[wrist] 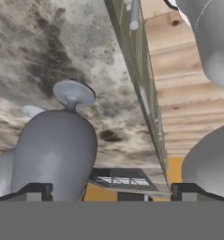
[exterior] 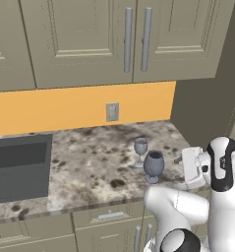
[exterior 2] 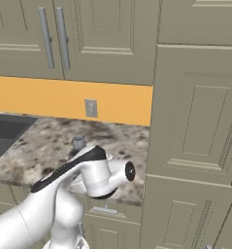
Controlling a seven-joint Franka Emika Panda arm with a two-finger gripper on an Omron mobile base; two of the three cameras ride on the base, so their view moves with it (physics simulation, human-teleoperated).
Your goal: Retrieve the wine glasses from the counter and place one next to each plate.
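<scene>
Two wine glasses stand close together on the speckled counter (exterior: 89, 162) near its right end. The larger dark goblet (exterior: 154, 166) is nearer the front edge, and the smaller pale glass (exterior: 140, 150) is just behind it to the left. My gripper (exterior: 186, 166) hovers open just right of the goblet, at bowl height. In the hand view the goblet (wrist: 55, 154) looms ahead of the left fingertip (wrist: 36, 190), to the left of the gap of the gripper (wrist: 112, 192), which holds nothing. The pale glass (wrist: 1, 173) peeks out beside it. The plates are out of view.
A dark sink (exterior: 20, 167) is set into the counter at the left. A wall outlet (exterior: 112, 111) sits on the orange backsplash under upper cabinets. A tall cabinet (exterior 2: 195, 121) closes off the counter's right end. Wooden floor (wrist: 179, 93) lies beyond the front edge.
</scene>
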